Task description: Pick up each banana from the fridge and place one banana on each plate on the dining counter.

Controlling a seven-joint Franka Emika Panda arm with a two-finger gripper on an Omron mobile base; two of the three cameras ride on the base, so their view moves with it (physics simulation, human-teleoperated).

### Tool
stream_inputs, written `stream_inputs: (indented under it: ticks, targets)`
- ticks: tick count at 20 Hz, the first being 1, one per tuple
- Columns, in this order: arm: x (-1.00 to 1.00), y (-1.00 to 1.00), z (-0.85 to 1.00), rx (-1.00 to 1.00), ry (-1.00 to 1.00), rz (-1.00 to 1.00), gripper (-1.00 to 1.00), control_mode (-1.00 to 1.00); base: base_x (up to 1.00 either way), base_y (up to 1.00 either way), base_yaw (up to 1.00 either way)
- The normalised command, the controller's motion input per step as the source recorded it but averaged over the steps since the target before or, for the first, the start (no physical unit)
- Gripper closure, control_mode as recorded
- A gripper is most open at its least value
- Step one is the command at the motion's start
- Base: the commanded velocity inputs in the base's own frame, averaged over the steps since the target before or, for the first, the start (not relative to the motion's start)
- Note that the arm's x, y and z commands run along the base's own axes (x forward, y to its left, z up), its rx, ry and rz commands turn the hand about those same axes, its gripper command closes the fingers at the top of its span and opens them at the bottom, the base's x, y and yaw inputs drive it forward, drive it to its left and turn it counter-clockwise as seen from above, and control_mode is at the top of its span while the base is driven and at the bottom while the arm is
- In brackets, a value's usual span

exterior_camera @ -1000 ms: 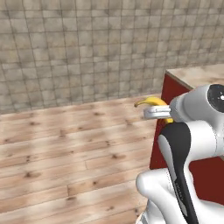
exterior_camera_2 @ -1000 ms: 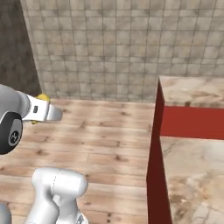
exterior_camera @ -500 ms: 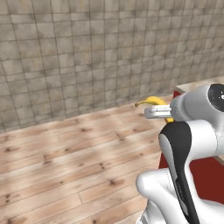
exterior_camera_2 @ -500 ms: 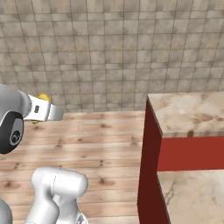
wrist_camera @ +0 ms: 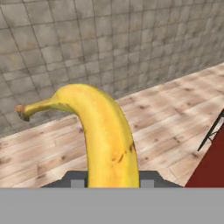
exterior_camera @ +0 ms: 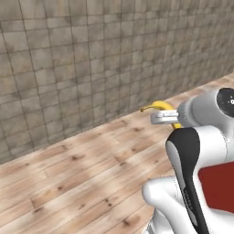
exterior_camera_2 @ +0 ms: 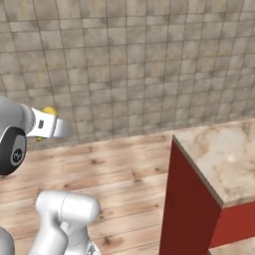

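Observation:
A bright yellow banana [wrist_camera: 105,135] with a brown stem tip rises between my gripper's [wrist_camera: 111,179] jaws, which are shut on its lower end. From the left base view the banana [exterior_camera: 160,107] sticks out past the gripper [exterior_camera: 164,118], held in the air above the wooden floor. The right base view shows just a bit of the banana [exterior_camera_2: 48,110] behind the gripper [exterior_camera_2: 50,127]. The dining counter [exterior_camera_2: 224,154], beige marbled top over a red front, stands at the right, well apart from the gripper. The fridge and the plates are out of view.
A grey-brown tiled wall [exterior_camera: 91,64] runs across the back, with wooden plank floor [exterior_camera: 82,178] in front of it. The counter's red front panel [exterior_camera_2: 189,204] drops to the floor at the right. A red patch [exterior_camera: 219,187] sits behind my arm.
The whole picture has shifted in both base views, so the camera has moved with the base. The wall looms larger. The banana stays in the shut gripper as before.

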Motion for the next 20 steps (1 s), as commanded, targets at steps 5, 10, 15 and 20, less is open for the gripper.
stream_inputs:
  ticks: [5,10,15,20]
  targets:
    - [0.00,0.00,0.00,0.00,0.00,0.00,1.00,1.00,1.00,0.70,-0.45]
    - [0.00,0.00,0.00,0.00,0.00,0.00,1.00,1.00,1.00,0.53,-0.46]
    - [0.00,0.00,0.00,0.00,0.00,0.00,1.00,1.00,1.00,0.45,-0.45]
    - [0.00,0.00,0.00,0.00,0.00,0.00,1.00,1.00,1.00,0.44,-0.49]
